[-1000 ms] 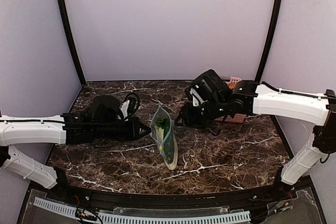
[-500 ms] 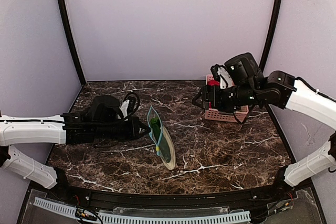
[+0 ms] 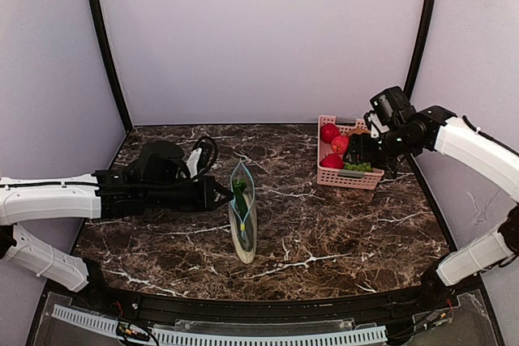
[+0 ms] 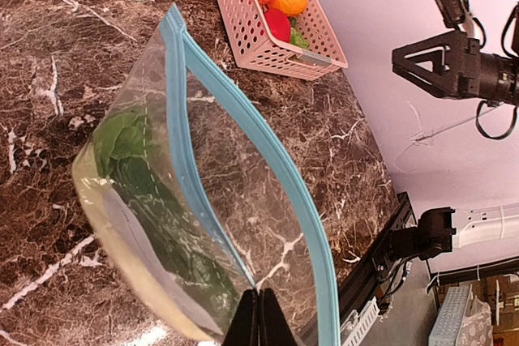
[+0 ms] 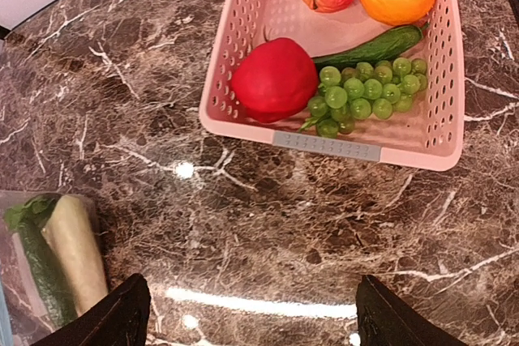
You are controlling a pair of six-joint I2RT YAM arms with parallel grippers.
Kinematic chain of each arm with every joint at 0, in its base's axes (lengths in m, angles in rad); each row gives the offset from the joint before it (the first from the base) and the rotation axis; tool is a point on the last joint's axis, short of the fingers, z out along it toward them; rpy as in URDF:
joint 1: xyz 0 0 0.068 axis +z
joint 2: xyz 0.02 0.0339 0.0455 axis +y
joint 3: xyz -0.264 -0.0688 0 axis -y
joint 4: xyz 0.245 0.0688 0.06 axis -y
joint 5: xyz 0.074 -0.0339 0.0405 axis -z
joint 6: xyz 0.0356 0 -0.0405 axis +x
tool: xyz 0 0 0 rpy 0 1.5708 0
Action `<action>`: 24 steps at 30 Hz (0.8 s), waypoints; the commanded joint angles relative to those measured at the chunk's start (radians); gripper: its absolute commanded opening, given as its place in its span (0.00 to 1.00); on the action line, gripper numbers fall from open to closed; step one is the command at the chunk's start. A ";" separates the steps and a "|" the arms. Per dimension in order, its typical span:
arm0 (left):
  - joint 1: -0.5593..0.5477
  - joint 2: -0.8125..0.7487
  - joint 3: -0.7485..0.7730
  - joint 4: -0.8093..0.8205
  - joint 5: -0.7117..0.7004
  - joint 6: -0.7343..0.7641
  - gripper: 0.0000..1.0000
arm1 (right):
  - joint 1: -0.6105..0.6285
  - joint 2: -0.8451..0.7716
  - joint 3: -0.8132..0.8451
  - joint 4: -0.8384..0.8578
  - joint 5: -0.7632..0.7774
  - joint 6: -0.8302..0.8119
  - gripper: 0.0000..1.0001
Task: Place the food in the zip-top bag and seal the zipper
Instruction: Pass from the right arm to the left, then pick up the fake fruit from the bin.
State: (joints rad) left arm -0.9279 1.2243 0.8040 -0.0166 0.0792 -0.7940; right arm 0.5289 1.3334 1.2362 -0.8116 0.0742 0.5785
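Left pincer (image 4: 253, 326) pinches the bag (image 4: 203, 200) at its zipper (image 4: 276, 176), gourd (image 5: 75, 253) and greens (image 4: 130, 139) inside. Right pincer (image 5: 251, 318) hangs spread near the basket (image 5: 324, 145) holding grapes (image 5: 365, 91).

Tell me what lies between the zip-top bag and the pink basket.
Nothing: only bare marble tabletop separates the zip-top bag and pink basket, clearest in the top view.

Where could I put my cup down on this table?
Bare table between the bag and the basket, and the near-right stretch. Crowded: the left, where the left gripper pinches the bag, and the basket by the right gripper.
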 commanded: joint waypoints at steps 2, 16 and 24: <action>0.017 -0.016 0.057 -0.022 0.040 0.069 0.01 | -0.110 0.064 -0.039 0.076 -0.105 -0.097 0.85; 0.048 -0.034 0.019 -0.029 0.067 0.051 0.01 | -0.250 0.302 0.037 0.155 -0.153 -0.239 0.73; 0.052 -0.039 0.012 -0.034 0.068 0.048 0.01 | -0.283 0.445 0.118 0.186 -0.153 -0.332 0.65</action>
State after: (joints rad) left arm -0.8833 1.2240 0.8349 -0.0406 0.1390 -0.7521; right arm 0.2478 1.7168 1.3029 -0.6708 -0.0715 0.3164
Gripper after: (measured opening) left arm 0.009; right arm 0.654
